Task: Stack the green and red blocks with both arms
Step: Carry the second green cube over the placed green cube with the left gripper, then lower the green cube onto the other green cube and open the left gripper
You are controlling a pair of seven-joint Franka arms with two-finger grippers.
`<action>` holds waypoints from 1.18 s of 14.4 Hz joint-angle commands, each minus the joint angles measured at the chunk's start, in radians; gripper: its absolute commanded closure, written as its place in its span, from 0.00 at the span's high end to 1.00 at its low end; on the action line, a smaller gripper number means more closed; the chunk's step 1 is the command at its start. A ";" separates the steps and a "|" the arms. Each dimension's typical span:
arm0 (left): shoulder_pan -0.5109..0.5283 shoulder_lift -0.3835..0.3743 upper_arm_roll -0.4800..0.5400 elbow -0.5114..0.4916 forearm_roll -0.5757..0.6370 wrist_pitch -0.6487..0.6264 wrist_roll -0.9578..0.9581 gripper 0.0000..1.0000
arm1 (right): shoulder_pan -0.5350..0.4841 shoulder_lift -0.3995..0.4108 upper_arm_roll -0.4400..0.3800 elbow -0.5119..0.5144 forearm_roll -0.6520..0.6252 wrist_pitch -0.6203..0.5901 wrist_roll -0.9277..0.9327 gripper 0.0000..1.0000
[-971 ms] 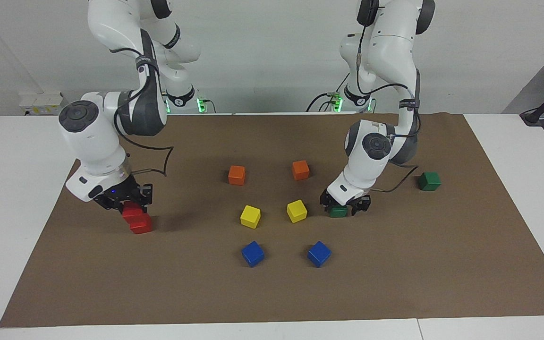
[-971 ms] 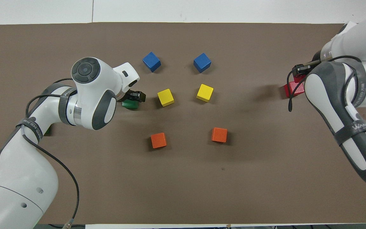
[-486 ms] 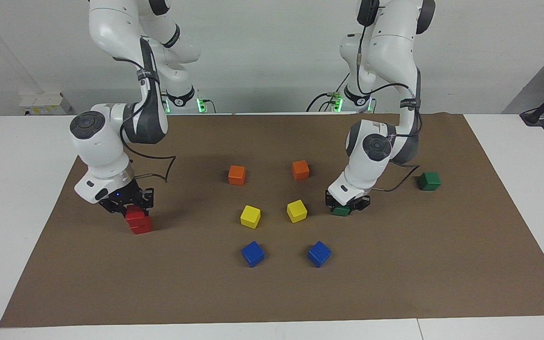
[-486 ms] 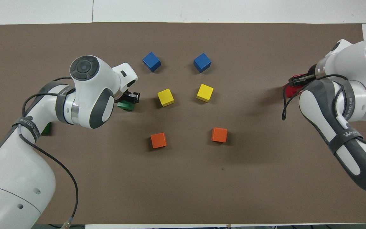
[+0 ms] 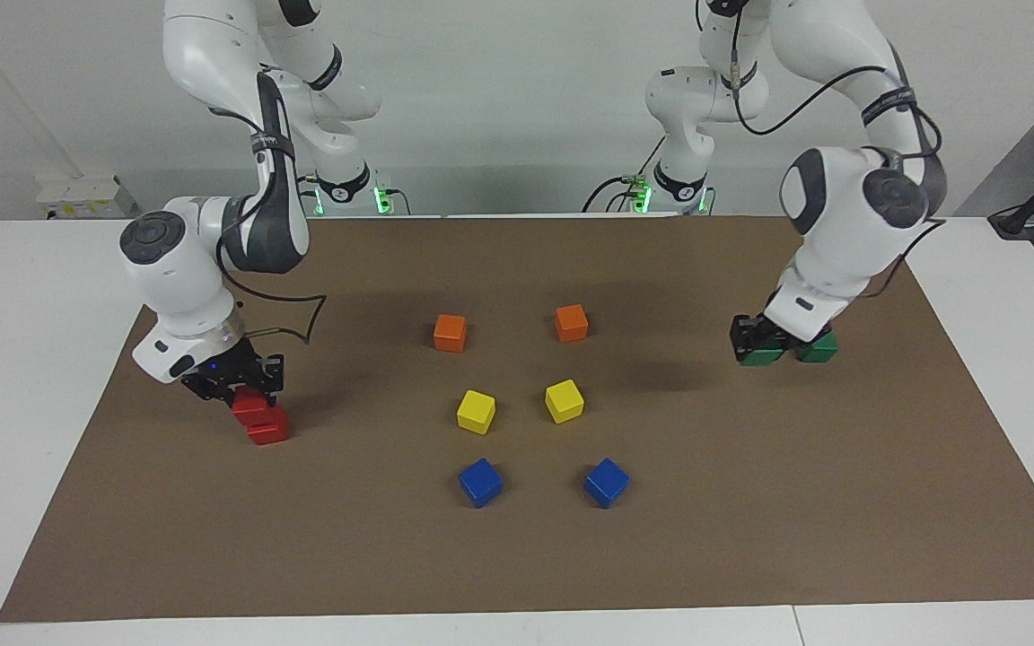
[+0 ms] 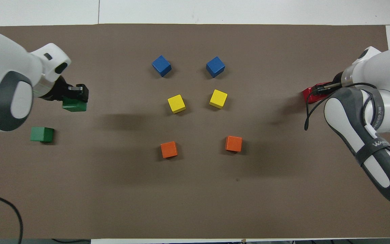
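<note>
Left jaws [image 5: 761,345] gripping glossy green cube [image 5: 760,355], right jaws [image 5: 243,392] seemingly clamping red cube [image 5: 252,406]

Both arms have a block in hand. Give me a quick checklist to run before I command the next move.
1. Left gripper shut on the held green block: ok.
2. Held green block lined up over the resting green block: not ok; it hangs beside it, toward the right arm's end of the table.
3. Top of the resting green block free: ok.
4. Right gripper shut on the upper red block: ok.
5. Upper red block seated squarely on the lower red block: cannot tell; it looks offset, so check before releasing.
</note>
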 commanded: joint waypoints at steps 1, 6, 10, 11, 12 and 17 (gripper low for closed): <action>0.104 -0.041 -0.004 -0.062 -0.014 -0.024 0.100 0.00 | -0.013 -0.035 0.009 -0.041 0.021 0.046 -0.028 0.00; 0.232 -0.123 -0.004 -0.296 -0.013 0.210 0.212 0.00 | -0.013 -0.028 0.009 -0.047 0.022 0.062 -0.025 0.00; 0.255 -0.121 -0.002 -0.369 -0.011 0.305 0.238 0.00 | -0.013 -0.028 0.009 -0.052 0.021 0.068 -0.023 0.00; 0.265 -0.121 -0.004 -0.372 -0.011 0.309 0.244 0.00 | -0.011 -0.028 0.009 -0.052 0.022 0.068 -0.022 0.00; 0.269 -0.121 -0.004 -0.379 -0.011 0.313 0.252 0.00 | -0.010 -0.028 0.009 -0.052 0.022 0.068 -0.016 0.00; 0.289 -0.114 -0.004 -0.416 -0.011 0.387 0.273 0.00 | -0.004 -0.024 0.009 -0.056 0.021 0.085 -0.010 0.00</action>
